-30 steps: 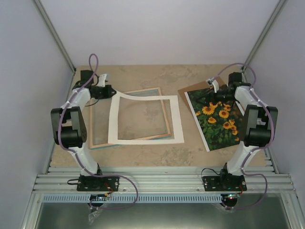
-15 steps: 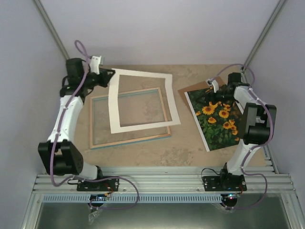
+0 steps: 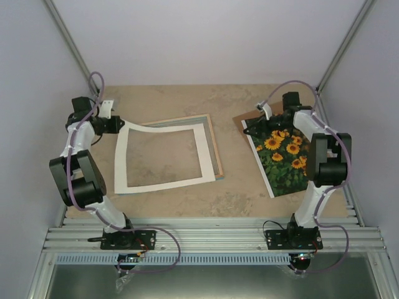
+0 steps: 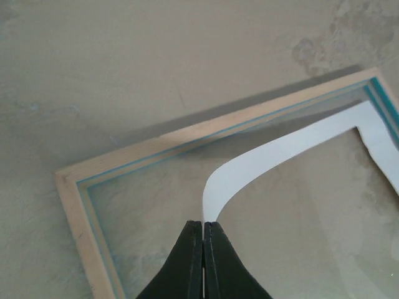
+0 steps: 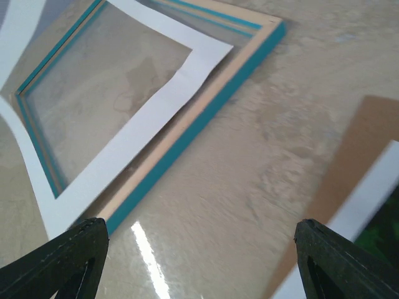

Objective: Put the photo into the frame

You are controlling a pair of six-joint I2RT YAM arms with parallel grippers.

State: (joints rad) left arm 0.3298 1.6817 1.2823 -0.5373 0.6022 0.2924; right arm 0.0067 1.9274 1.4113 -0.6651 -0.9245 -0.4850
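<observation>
The frame point(image 3: 216, 148) lies back up at centre-left of the table, with pale wood edges and a turquoise rim point(image 5: 206, 112). The white mat point(image 3: 165, 184) lies across it and overhangs its left side. My left gripper point(image 3: 116, 124) is shut on the mat's far-left corner. In the left wrist view the mat point(image 4: 280, 149) curves up from over the frame point(image 4: 75, 205) into the closed fingertips point(image 4: 204, 223). The sunflower photo point(image 3: 283, 159) lies at the right. My right gripper point(image 3: 250, 131) hovers open at the photo's far-left corner, with bare table, brown backing panel and the photo's white border between its fingers point(image 5: 199, 227).
A brown backing panel point(image 3: 245, 117) sticks out from under the photo's far end and shows beside the photo's white border point(image 5: 368, 205) in the right wrist view. Grey walls close in the table on the left, back and right. The aluminium rail point(image 3: 206, 237) holds both arm bases.
The left arm lifted the mat off the frame, then brought it down further left, still holding its corner. The right gripper moved left, out past the photo's far-left corner.
</observation>
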